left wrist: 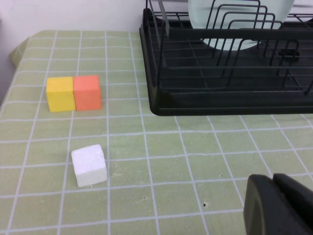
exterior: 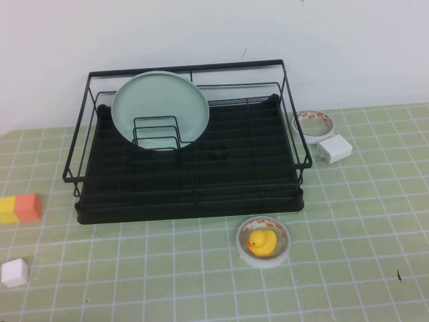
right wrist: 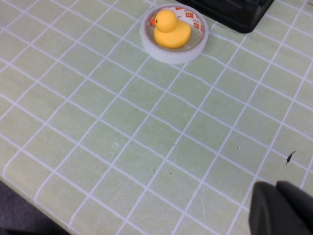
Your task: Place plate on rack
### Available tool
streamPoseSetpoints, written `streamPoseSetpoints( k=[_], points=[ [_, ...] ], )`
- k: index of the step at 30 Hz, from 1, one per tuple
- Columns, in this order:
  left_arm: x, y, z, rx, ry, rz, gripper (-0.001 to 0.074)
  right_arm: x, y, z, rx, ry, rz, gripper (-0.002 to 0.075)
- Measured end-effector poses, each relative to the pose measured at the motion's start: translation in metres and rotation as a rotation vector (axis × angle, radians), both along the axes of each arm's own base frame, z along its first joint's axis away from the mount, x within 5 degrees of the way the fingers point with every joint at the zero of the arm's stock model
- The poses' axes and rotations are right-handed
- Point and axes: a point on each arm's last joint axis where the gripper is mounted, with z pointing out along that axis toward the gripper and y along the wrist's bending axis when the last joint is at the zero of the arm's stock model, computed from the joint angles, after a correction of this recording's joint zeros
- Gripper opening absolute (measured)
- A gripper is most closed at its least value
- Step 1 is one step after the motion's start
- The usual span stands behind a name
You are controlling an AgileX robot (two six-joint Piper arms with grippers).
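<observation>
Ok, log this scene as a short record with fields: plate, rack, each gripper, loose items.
plate: upright in the rack's dividers, left rear
rack: on the table by the wall
left gripper: shut, over bare table near the white cube, holding nothing
right gripper: shut, above the table, short of the duck in a tape roll

Plate [exterior: 159, 107] upright in rack's [exterior: 188, 201] left rear.

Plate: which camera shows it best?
High view: the whole plate stands upright behind the rack dividers. Left wrist view catches only its lower part; right wrist view doesn't show it.
</observation>
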Motion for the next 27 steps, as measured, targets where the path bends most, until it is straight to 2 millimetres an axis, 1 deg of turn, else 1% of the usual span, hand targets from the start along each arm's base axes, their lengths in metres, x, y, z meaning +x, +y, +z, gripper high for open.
streamPoseSetpoints(
  k=[19,22,27],
  points=[
    [0.0,0.0,0.0,0.002,0.0,-0.001,-0.0001,0.0,-0.001,-0.002,-0.012,-0.008,0.002,-0.0002],
    [0.0,0.0,0.0,0.002,0.0,-0.001,-0.0001,0.002,-0.004,-0.008,0.002,-0.068,-0.041,-0.0002],
    [0.0,0.0,0.0,0.002,0.0,-0.001,-0.0001,-0.004,-0.022,-0.025,0.037,-0.237,-0.217,-0.0002]
  ],
)
